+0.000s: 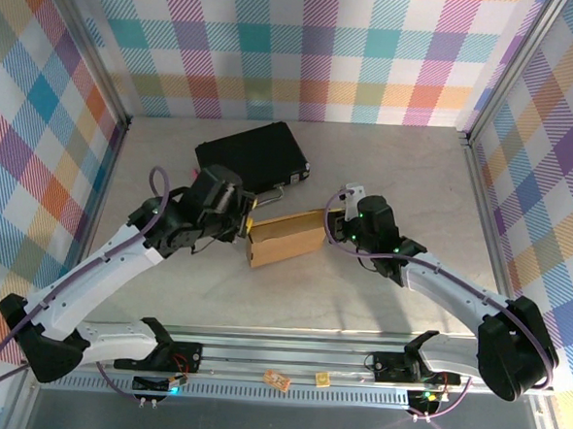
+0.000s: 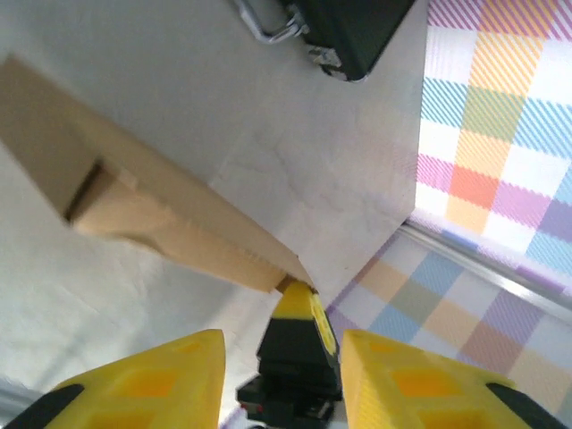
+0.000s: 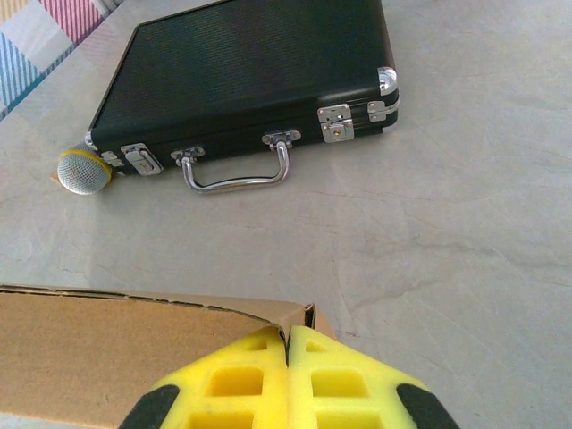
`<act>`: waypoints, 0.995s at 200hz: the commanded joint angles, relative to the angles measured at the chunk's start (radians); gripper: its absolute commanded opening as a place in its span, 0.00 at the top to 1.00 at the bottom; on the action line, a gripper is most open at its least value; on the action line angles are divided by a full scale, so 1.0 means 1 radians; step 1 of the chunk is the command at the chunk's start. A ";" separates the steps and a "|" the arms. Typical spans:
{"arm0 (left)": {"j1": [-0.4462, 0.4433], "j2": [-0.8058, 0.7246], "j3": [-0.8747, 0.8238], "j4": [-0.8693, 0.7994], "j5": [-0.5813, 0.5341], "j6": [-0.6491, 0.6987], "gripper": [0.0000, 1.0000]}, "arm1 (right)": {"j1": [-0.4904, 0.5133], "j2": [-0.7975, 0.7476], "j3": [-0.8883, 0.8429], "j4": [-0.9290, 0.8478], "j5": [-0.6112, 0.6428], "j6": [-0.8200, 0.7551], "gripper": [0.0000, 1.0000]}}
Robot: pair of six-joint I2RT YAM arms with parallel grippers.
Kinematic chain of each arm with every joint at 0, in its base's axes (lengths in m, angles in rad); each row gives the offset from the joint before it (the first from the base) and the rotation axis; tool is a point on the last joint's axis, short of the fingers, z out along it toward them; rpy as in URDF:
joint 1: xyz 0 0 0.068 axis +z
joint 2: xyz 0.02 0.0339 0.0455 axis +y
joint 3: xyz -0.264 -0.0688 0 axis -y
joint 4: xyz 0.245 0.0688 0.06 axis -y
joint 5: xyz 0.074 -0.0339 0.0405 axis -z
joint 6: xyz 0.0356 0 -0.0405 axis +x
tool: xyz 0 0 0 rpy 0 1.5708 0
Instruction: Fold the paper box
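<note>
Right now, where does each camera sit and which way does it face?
Top external: above and behind the bases, looking down at the table; both arms, paper box, black case.
Left wrist: low, looking along the paper box toward the right gripper; left gripper open at bottom.
Right wrist: low, facing the black case; right gripper closed on the box corner.
Shared: both wrist views catch box and case.

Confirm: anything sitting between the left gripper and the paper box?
Nothing visible. The open left gripper faces the left end of the paper box with no object between them. The right gripper appears to pinch the opposite corner, and the black case lies behind the box, clear of the approach.
</note>
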 commanded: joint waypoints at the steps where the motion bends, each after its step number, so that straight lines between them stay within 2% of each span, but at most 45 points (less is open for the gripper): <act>1: -0.030 0.045 0.004 -0.012 -0.113 -0.316 0.56 | 0.011 -0.007 -0.025 -0.073 0.019 0.018 1.00; 34: -0.038 0.123 -0.021 0.061 -0.088 -0.354 0.55 | 0.016 -0.004 -0.018 -0.083 0.028 0.019 1.00; 90: -0.038 0.207 -0.081 0.208 -0.113 -0.391 0.54 | 0.025 -0.003 -0.016 -0.086 0.037 0.018 1.00; 199: -0.038 0.241 -0.165 0.297 -0.092 -0.340 0.71 | 0.043 -0.007 -0.011 -0.104 0.057 0.025 1.00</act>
